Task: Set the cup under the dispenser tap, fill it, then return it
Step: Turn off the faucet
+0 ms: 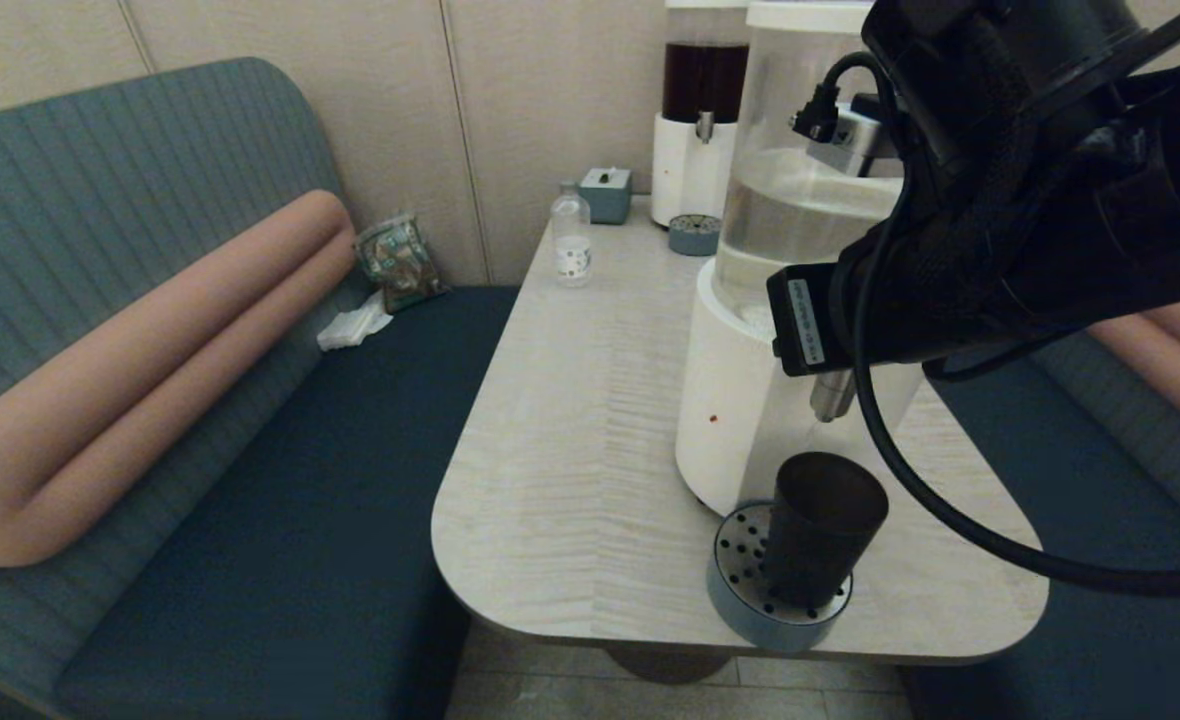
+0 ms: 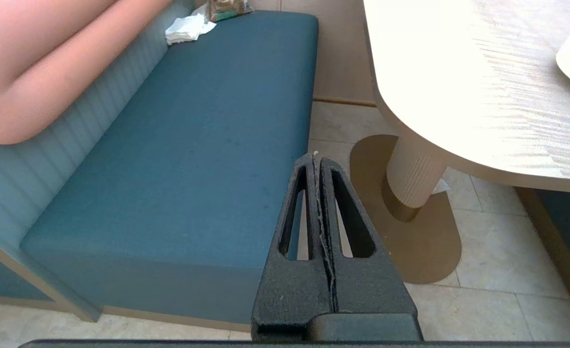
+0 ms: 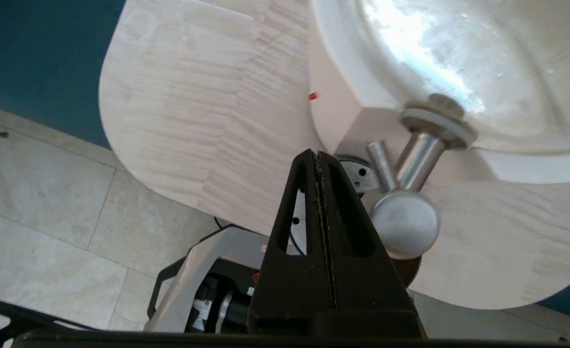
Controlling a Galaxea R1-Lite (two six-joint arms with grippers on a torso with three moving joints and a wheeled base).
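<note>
The dark tapered cup (image 1: 825,525) stands upright on a round perforated drip tray (image 1: 740,590), directly below the silver dispenser tap (image 1: 832,395) of the big clear-tank dispenser (image 1: 740,410). My right arm reaches over the tap from the right. In the right wrist view the right gripper (image 3: 317,153) is shut and empty, close beside the tap's round knob (image 3: 405,223); I cannot tell if they touch. A sliver of the cup (image 3: 413,269) shows beneath the knob. The left gripper (image 2: 316,155) is shut and empty, low beside the table over the floor and bench.
A small clear bottle (image 1: 571,235), a tissue box (image 1: 606,193) and the dark-liquid dispenser (image 1: 702,100) with its own tray (image 1: 694,235) stand at the table's far end. A teal bench (image 1: 300,500) runs along the left. The drip tray sits at the table's front edge.
</note>
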